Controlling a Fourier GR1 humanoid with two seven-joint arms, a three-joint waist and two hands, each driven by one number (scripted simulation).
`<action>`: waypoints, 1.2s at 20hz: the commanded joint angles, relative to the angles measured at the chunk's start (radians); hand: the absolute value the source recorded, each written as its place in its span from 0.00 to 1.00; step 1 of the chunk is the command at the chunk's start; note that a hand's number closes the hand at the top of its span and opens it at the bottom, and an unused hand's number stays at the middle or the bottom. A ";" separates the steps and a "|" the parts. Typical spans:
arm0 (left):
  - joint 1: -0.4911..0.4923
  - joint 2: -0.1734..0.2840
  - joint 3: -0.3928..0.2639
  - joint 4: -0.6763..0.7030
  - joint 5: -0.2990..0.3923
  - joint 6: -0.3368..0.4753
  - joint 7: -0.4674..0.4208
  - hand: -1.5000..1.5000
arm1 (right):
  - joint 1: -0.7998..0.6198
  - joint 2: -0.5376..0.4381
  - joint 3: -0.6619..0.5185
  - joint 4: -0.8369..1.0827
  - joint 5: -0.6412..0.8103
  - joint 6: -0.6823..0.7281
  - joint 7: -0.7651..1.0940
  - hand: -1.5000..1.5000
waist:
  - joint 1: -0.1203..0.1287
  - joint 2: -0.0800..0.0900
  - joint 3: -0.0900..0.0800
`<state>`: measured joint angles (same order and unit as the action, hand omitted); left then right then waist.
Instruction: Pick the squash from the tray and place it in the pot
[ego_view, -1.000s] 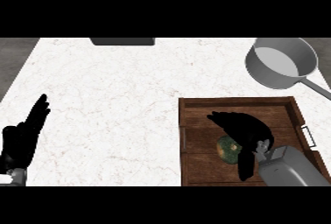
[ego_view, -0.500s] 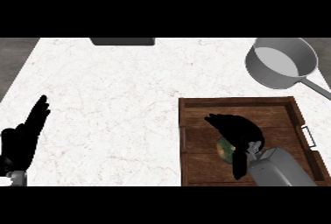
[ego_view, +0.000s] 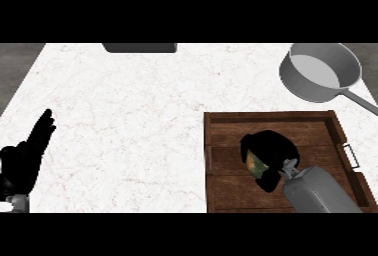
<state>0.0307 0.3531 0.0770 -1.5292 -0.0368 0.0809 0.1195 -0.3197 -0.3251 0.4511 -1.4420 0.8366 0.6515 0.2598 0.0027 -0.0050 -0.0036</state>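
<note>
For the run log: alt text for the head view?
The right hand curls over the squash in the wooden tray; the grey pot sits beyond the tray. The left hand rests open at the left edge.

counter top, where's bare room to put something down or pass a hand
Bare white counter spans from the resting left robot hand to the tray, and up to the pot. The tray is crowded: the right robot hand curls over the squash.
</note>
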 joint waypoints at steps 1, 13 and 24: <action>0.037 -0.036 0.008 -0.052 -0.017 -0.009 0.017 0.50 | 0.001 0.022 -0.024 0.038 0.042 0.004 -0.061 1.00 | 0.002 0.005 0.004; -0.019 -0.025 -0.002 -0.015 -0.021 -0.041 -0.001 0.50 | -0.293 0.253 -0.450 0.357 0.053 -0.298 0.432 1.00 | 0.044 0.021 0.004; -0.024 -0.034 0.010 -0.007 -0.039 -0.023 0.012 0.50 | -0.557 0.153 -0.370 0.466 0.360 -0.607 0.574 1.00 | 0.015 0.007 0.003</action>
<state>0.0003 0.3205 0.0813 -1.5419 -0.0725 0.0547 0.1394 -0.8142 -0.1233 0.0662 -0.9626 1.1051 0.1328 0.7823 0.0282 0.0064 -0.0002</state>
